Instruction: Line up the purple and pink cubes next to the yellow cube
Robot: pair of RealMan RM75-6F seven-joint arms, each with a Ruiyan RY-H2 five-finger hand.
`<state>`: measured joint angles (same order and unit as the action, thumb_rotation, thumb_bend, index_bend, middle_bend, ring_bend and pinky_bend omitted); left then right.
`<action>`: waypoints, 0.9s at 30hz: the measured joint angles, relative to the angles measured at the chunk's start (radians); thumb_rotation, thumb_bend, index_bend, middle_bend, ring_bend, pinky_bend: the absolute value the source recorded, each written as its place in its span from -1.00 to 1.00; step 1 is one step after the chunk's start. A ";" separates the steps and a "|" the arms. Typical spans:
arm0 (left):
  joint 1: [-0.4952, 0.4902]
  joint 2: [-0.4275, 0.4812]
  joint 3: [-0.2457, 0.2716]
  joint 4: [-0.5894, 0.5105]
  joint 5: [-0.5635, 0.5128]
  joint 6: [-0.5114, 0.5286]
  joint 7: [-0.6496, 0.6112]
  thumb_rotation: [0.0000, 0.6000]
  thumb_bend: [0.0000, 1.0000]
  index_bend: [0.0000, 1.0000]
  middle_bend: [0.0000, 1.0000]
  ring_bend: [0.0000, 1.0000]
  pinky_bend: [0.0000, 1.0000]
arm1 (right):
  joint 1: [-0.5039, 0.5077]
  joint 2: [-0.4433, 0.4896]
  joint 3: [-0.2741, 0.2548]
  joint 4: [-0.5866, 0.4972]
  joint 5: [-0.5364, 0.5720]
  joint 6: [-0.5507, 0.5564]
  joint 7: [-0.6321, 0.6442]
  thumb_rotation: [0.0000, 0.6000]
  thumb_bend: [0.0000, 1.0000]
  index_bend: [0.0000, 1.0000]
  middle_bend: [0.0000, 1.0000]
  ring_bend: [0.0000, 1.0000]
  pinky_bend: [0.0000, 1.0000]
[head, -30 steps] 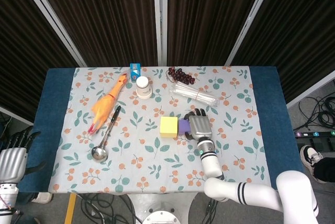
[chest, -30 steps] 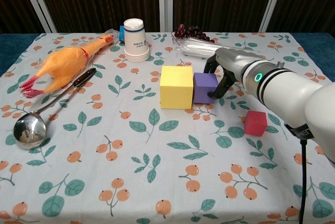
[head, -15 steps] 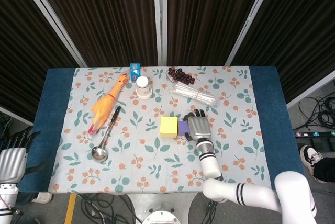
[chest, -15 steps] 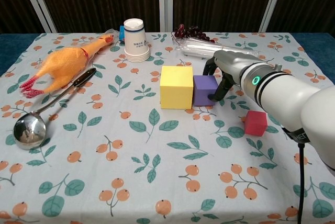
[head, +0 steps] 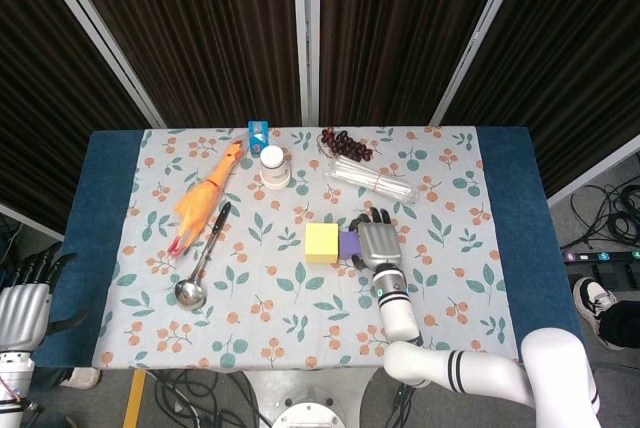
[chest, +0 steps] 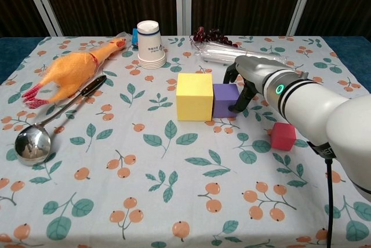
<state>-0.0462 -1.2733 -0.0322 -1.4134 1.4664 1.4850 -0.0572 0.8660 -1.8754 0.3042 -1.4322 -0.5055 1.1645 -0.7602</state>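
Note:
The yellow cube stands mid-table. Against its right face sits the smaller purple cube. My right hand reaches over the purple cube from the right and opens around it, fingers down its right face and another behind its far side. The pink cube lies alone on the cloth, nearer and to the right, under my forearm; the head view hides it. My left hand hangs off the table's left end, fingers apart, holding nothing.
A rubber chicken and a metal spoon lie at the left. A stack of paper cups, a small blue box, dark grapes and a clear bag of sticks line the back.
My right hand has nudged the purple cube slightly left, tight against the yellow cube, which shifted a touch left too. The pink cube and left hand stayed put.

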 measured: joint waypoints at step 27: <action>-0.004 0.043 -0.012 -0.086 0.015 0.024 0.064 1.00 -0.97 -0.53 -0.66 -0.76 -0.76 | -0.164 0.566 -0.217 -0.360 -0.465 -0.191 0.202 1.00 -0.65 -0.48 -0.82 -1.00 -1.00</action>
<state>-0.0507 -1.2305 -0.0443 -1.4997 1.4811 1.5094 0.0066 0.7020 -1.3097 0.0874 -1.7926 -0.9707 0.9738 -0.5580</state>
